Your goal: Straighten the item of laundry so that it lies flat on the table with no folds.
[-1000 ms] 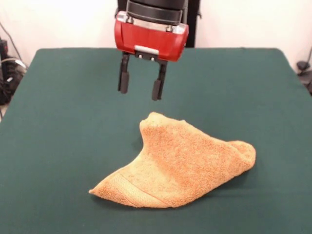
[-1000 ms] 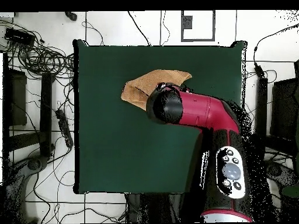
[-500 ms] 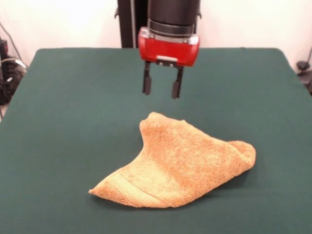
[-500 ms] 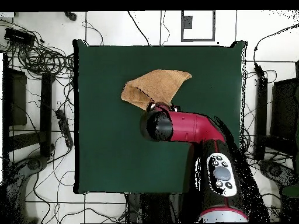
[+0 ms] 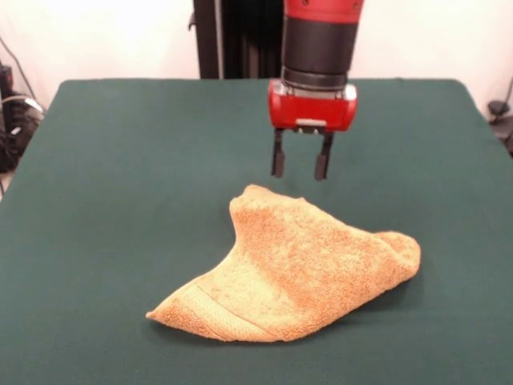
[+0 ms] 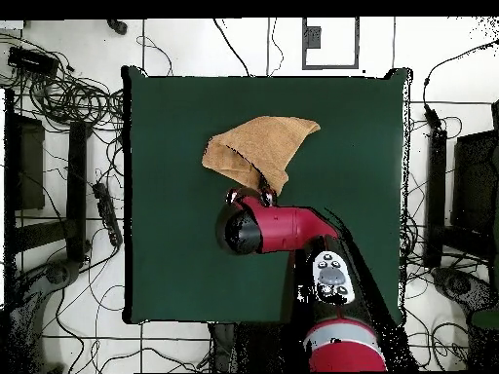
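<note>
The orange-tan towel [image 5: 292,269] lies crumpled and folded over itself on the dark green table [image 5: 112,176], with a raised peak at its far corner and a woven band near its front left tip. From overhead the towel [image 6: 263,148] sits in the table's [image 6: 175,243] upper middle. My gripper [image 5: 299,171] hangs open and empty, just behind and slightly right of the towel's raised peak, above the cloth and not touching it. In the overhead view the red arm [image 6: 278,229] covers the gripper.
Cables and dark equipment [image 6: 58,97] lie on the floor left of the table in the overhead view. More cables and stands [image 6: 439,136] sit on the right side. A dark post [image 5: 232,36] rises behind the table's far edge.
My gripper has moved right in the front view and drawn back and lower, from above the towel's left side to just behind its peak. The towel has not moved.
</note>
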Motion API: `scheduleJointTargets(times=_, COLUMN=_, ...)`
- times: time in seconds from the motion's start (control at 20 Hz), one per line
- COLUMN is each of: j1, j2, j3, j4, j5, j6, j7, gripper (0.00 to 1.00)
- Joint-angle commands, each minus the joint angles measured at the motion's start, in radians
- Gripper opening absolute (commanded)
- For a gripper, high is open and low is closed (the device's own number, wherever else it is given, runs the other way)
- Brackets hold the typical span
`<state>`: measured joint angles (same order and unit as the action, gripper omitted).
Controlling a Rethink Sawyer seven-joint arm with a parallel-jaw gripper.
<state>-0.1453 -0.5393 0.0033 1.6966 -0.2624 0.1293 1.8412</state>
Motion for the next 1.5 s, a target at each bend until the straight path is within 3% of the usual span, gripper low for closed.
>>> scheduleJointTargets(times=0.05, j1=-0.037, j2=0.149, j3=0.092, j4=0.018, j5=-0.056, j6=-0.118, j7=0.093, gripper=1.0)
scheduleJointTargets(times=0.15, j1=-0.082, j2=0.146, j3=0.141, j4=0.018, j5=-0.058, j6=-0.117, j7=0.082, gripper=1.0)
scheduleJointTargets(times=0.8, j1=-0.153, j2=0.084, j3=0.219, j4=0.015, j5=-0.059, j6=-0.038, j7=0.052, gripper=1.0)
scheduleJointTargets(times=1.3, j1=-0.131, j2=0.042, j3=0.211, j4=-0.012, j5=-0.048, j6=0.006, j7=0.043, gripper=1.0)
scheduleJointTargets(times=1.35, j1=-0.127, j2=0.042, j3=0.206, j4=-0.013, j5=-0.047, j6=-0.002, j7=0.051, gripper=0.0)
scheduleJointTargets(times=1.5, j1=-0.121, j2=0.043, j3=0.196, j4=-0.012, j5=-0.043, j6=-0.019, j7=0.066, gripper=0.0)
